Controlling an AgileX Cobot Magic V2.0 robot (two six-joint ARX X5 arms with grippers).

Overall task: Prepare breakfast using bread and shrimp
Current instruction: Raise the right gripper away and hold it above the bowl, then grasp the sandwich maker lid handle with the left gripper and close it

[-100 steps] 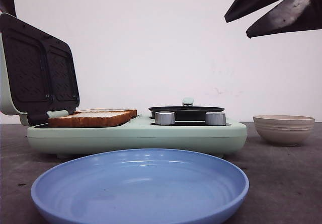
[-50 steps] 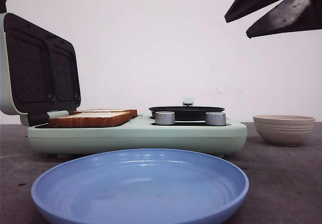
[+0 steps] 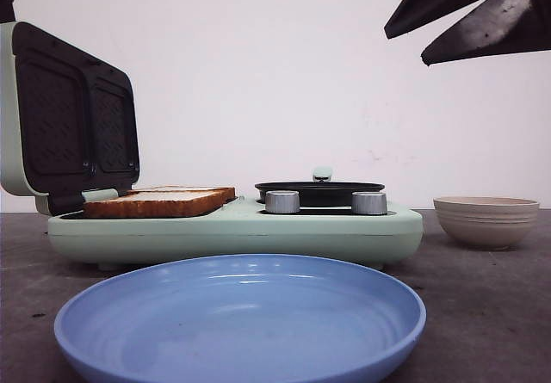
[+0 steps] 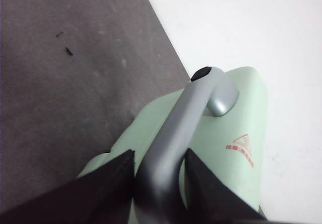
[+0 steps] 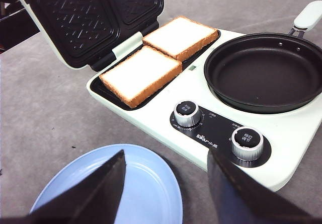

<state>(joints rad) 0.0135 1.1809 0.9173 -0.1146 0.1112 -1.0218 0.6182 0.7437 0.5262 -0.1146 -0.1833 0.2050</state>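
Observation:
Two slices of bread lie side by side on the lower plate of a mint-green sandwich maker (image 3: 232, 232): one nearer (image 5: 141, 74), one farther (image 5: 181, 35). From the front they show as one toasted edge (image 3: 159, 202). The lid (image 3: 73, 116) stands raised. My left gripper (image 4: 159, 152) is shut on the lid's grey handle (image 4: 201, 100). High above the table's right side hangs my right gripper (image 3: 403, 47), open and holding nothing; its fingers frame the blue plate (image 5: 151, 194). The shrimp is out of view.
The blue plate (image 3: 241, 314) lies in front of the machine. A black pan (image 5: 266, 73) sits on the machine's right half, behind two silver knobs (image 5: 187, 113). A beige bowl (image 3: 486, 219) stands at the right; its contents are hidden.
The raised lid has tipped a little to the right, standing more upright, with my left gripper still on its handle. The right gripper has not moved.

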